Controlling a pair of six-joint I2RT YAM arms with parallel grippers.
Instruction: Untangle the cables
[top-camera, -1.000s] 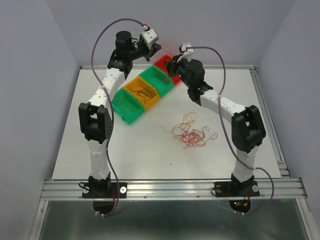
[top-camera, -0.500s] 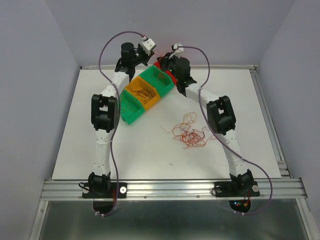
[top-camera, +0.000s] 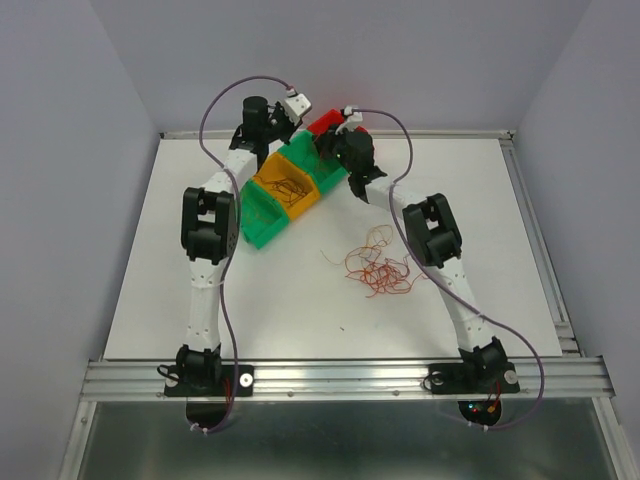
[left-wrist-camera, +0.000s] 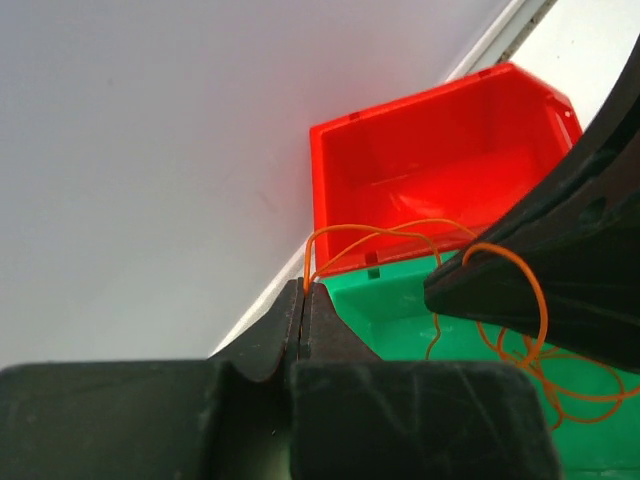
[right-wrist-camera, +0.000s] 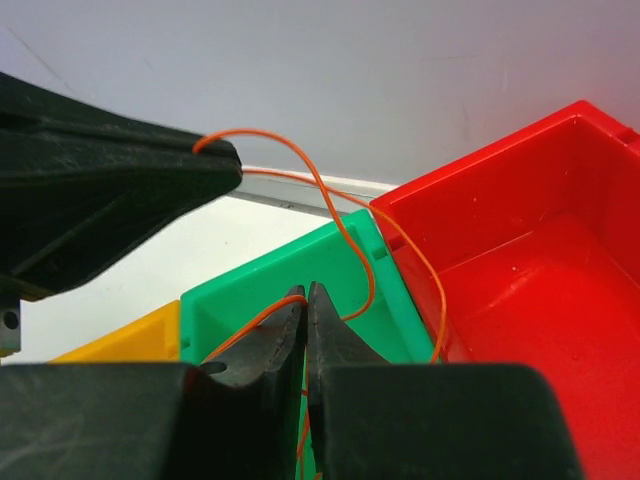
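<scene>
One thin orange cable (left-wrist-camera: 400, 228) is stretched in loops between my two grippers, above the far bins. My left gripper (left-wrist-camera: 303, 290) is shut on one end of it. My right gripper (right-wrist-camera: 307, 292) is shut on another part of the same cable (right-wrist-camera: 340, 225). In the top view the left gripper (top-camera: 306, 116) and right gripper (top-camera: 324, 134) sit close together over the far green bin (top-camera: 312, 160) and red bin (top-camera: 328, 122). A tangled pile of orange and red cables (top-camera: 380, 268) lies on the table, right of centre.
Four bins stand in a diagonal row: near green (top-camera: 258, 215), yellow (top-camera: 285, 187) holding some wires, far green, then red against the back wall. The red bin (left-wrist-camera: 440, 180) looks empty inside. Orange wire coils lie in the green bin (left-wrist-camera: 560, 400).
Both arms have stretched toward the back and the grippers have come lower and closer together over the far green and red bins. The pile on the table has not moved.
</scene>
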